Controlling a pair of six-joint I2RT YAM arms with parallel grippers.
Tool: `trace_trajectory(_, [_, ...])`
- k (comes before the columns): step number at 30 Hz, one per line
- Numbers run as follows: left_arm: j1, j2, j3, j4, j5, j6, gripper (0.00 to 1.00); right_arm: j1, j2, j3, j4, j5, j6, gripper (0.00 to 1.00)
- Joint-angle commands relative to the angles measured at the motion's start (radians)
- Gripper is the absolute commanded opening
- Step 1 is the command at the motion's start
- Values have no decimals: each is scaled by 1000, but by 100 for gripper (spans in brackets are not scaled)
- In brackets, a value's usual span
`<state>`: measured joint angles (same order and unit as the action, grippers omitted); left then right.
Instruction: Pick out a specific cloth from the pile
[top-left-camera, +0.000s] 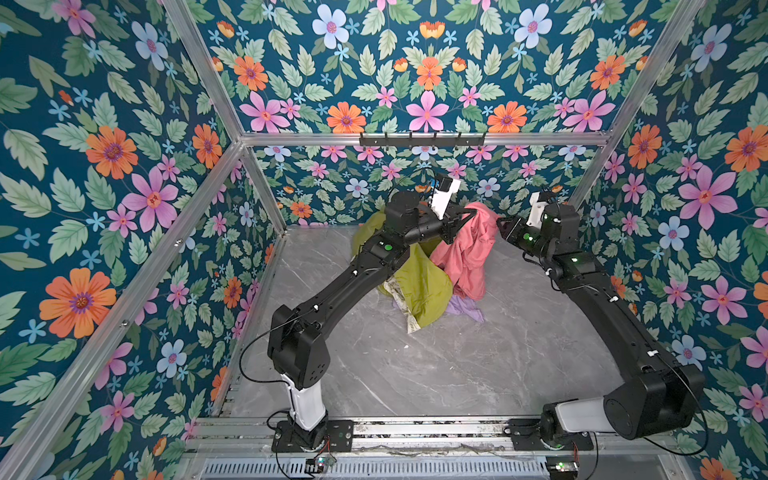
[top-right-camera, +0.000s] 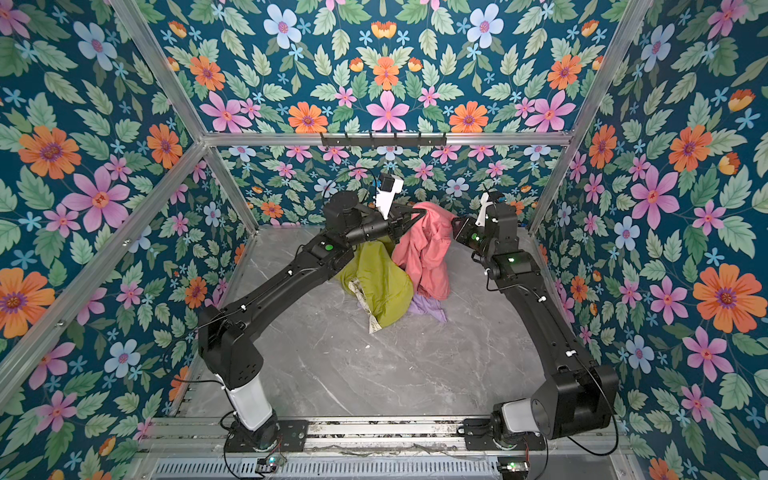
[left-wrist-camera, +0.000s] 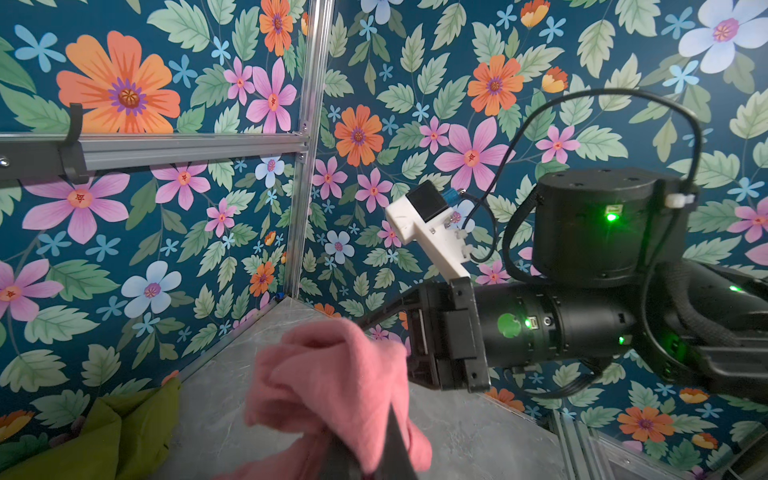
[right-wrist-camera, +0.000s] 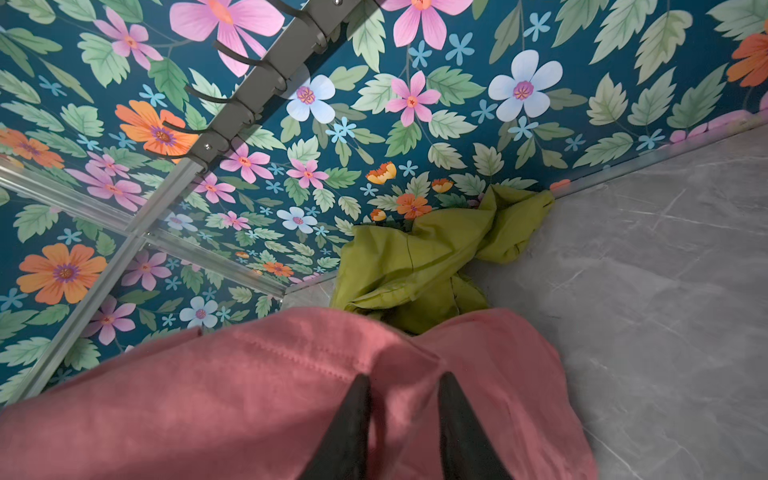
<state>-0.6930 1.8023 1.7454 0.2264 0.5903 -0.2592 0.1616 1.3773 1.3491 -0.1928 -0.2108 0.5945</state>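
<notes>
The salmon-pink cloth (top-left-camera: 469, 249) (top-right-camera: 424, 249) hangs lifted above the pile at the back of the table. My left gripper (top-left-camera: 471, 215) (top-right-camera: 419, 214) is shut on its top corner, and in the left wrist view the cloth (left-wrist-camera: 332, 382) bunches over the left gripper (left-wrist-camera: 365, 451). My right gripper (top-left-camera: 503, 226) (top-right-camera: 457, 226) sits at the cloth's right edge. In the right wrist view the right gripper (right-wrist-camera: 405, 376) has its jaws apart, with a loose fold of the cloth (right-wrist-camera: 249, 395) between them. Under the cloth lie the olive-green jacket (top-left-camera: 419, 282) (right-wrist-camera: 415, 257) and the lilac garment (top-left-camera: 463, 307).
The grey marble table (top-left-camera: 415, 374) is boxed in by floral walls and aluminium posts. A black hook rail (top-left-camera: 422, 140) (right-wrist-camera: 257, 79) runs along the back wall above the pile. Both arm bases stand on the front rail (top-left-camera: 415, 432).
</notes>
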Motion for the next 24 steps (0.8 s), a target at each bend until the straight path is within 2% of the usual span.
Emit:
trace_trajectory(1, [0, -8, 11, 69, -32, -42, 0, -2, -43, -15, 32, -29, -34, 50])
trace_trajectory(9, [-2, -24, 23, 118, -72, -121, 0, -2, -213, -128, 69, -71, -169, 66])
trace_trajectory(16, [-3, -35, 77, 170, -90, -198, 0, -1, -397, -370, 278, -117, -293, 89])
trace_trajectory(20, [-5, -22, 141, 180, -83, -237, 0, 1, -465, -516, 479, -209, -345, 91])
trace_trajectory(24, [-7, -23, 150, 236, -80, -296, 0, 4, -470, -610, 643, -242, -389, 91])
